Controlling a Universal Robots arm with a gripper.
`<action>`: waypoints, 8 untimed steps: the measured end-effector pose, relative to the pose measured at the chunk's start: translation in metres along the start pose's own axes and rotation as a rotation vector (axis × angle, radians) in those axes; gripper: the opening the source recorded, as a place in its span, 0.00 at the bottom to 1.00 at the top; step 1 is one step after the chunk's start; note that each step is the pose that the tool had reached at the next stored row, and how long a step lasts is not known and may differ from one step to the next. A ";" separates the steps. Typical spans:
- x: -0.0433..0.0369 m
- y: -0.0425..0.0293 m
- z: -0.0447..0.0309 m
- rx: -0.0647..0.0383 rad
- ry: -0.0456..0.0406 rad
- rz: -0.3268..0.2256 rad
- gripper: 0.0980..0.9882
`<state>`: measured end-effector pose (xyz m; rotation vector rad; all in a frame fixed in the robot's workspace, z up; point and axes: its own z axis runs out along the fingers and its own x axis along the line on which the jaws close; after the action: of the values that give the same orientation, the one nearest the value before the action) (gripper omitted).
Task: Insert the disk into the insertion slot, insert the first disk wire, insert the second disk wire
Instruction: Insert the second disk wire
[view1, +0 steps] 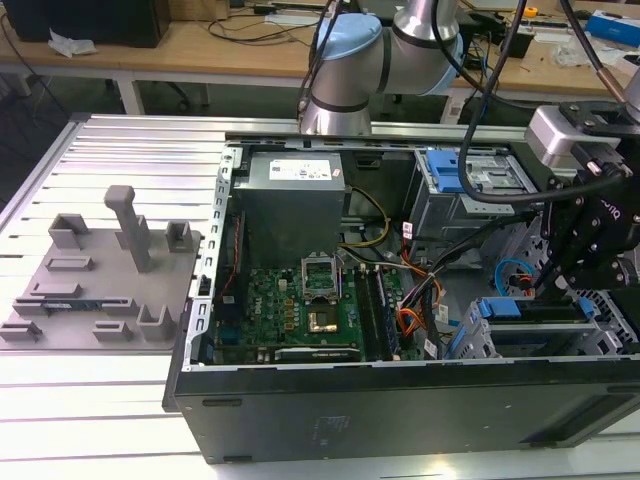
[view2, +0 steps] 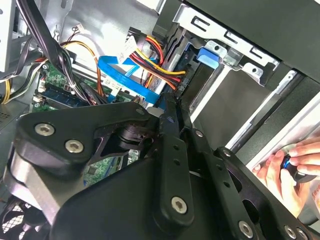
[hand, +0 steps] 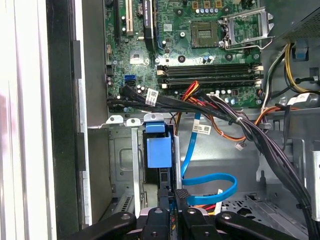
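The disk sits in the insertion slot (hand: 122, 165), its blue carrier (hand: 159, 150) showing at the bay's mouth; in the exterior view the disk (view1: 530, 310) lies in the cage at the case's right corner. The first disk wire (view2: 160, 67), orange, red and black, ends in a black plug against the disk's end. The second disk wire (hand: 212, 182), a glossy blue cable, loops back to my gripper (hand: 173, 194). The gripper (view2: 167, 102) stands with its fingers closed on that cable's end, right at the disk. In the exterior view the gripper (view1: 545, 285) hangs just over the disk.
A motherboard (hand: 200, 45) and a thick black cable bundle (hand: 225, 115) lie beside the bay. A larger cage with a blue latch (view1: 450, 170) stands further back. A grey fixture plate (view1: 100, 280) lies at the exterior view's left. A person's hand (view2: 285, 170) holds something outside the case.
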<state>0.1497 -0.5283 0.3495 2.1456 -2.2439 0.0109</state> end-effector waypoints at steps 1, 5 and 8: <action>0.0000 -0.0001 0.0003 0.000 -0.0001 0.000 0.07; -0.0001 -0.0006 0.0025 0.000 0.0000 0.000 0.07; -0.0001 -0.0008 0.0049 0.000 0.0000 0.000 0.07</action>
<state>0.1504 -0.5284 0.3446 2.1456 -2.2438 0.0109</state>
